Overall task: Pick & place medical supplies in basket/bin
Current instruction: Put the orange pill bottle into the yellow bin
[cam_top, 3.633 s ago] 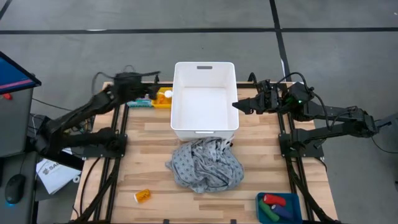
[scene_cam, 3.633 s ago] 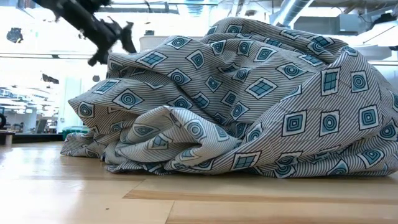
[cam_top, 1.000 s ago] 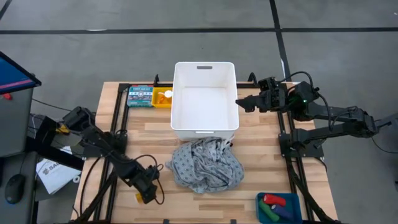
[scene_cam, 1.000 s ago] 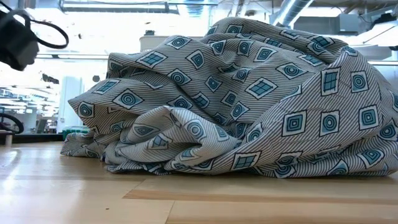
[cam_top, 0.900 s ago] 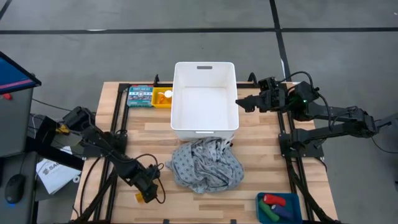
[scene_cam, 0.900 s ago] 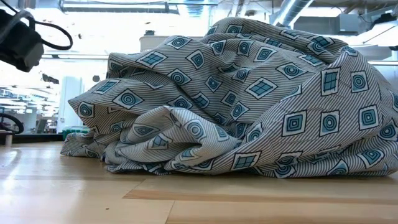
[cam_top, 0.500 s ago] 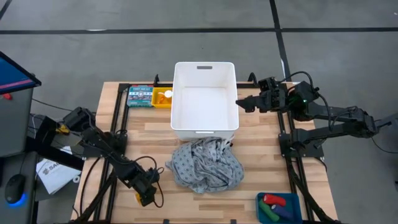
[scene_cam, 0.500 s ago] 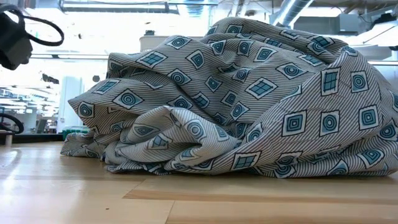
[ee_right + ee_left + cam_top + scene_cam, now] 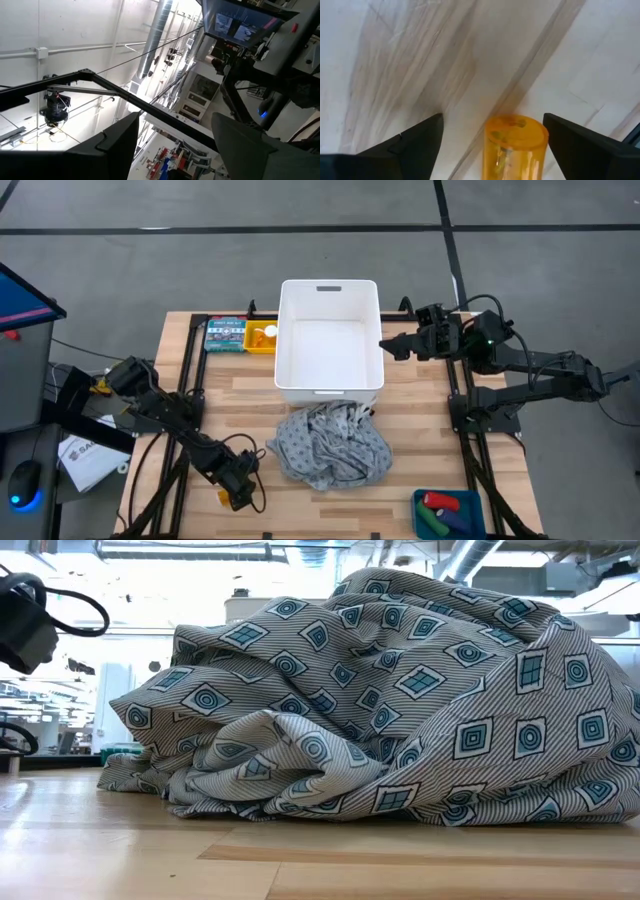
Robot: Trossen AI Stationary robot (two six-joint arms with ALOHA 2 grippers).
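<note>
White bin [image 9: 330, 385] at upper centre empty; nothing placed yet. Left pincer [image 9: 490, 137] open astride the orange pill bottle [image 9: 515, 145] at lower left of the tabletop [image 9: 250, 395], ungripped. Grey cloth [image 9: 328, 445] at centre, more supplies in the blue tray [image 9: 448, 513] at lower right; right pincer [image 9: 386, 348] apart, empty, beside the bin.

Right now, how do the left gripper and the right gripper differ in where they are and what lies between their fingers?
The left gripper is low over the table's near left corner, while the right gripper hangs beside the white bin's right wall. An orange pill bottle lies between the left gripper's fingers, untouched; nothing sits between the right gripper's. Both stand open.
</note>
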